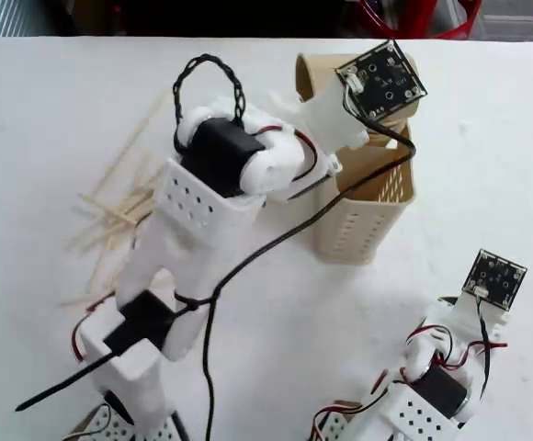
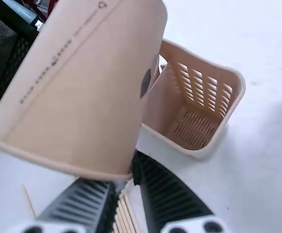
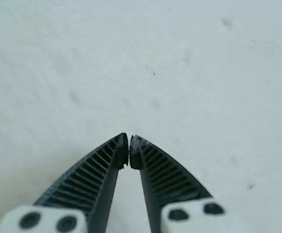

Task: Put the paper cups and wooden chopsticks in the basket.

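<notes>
A tan paper cup [image 2: 82, 87] lies tilted on its side in my left gripper [image 2: 125, 175], which is shut on the cup's rim. The cup [image 1: 314, 75] hangs at the far end of the beige slotted basket [image 1: 366, 216], over its rim. The basket [image 2: 199, 104] stands upright with paper cups inside at its far end. Several wooden chopsticks [image 1: 118, 213] lie scattered on the white table to the left of the left arm; a few chopsticks [image 2: 124, 209] show under the fingers. My right gripper [image 3: 129, 151] is shut with nothing in it, just above bare table near the front right.
The left arm [image 1: 202, 211] stretches from the front left across the table's middle, trailing a black cable [image 1: 248, 262]. The right arm [image 1: 446, 372] is folded at the front right corner. A black mesh object [image 2: 0, 53] stands beyond the table's far edge.
</notes>
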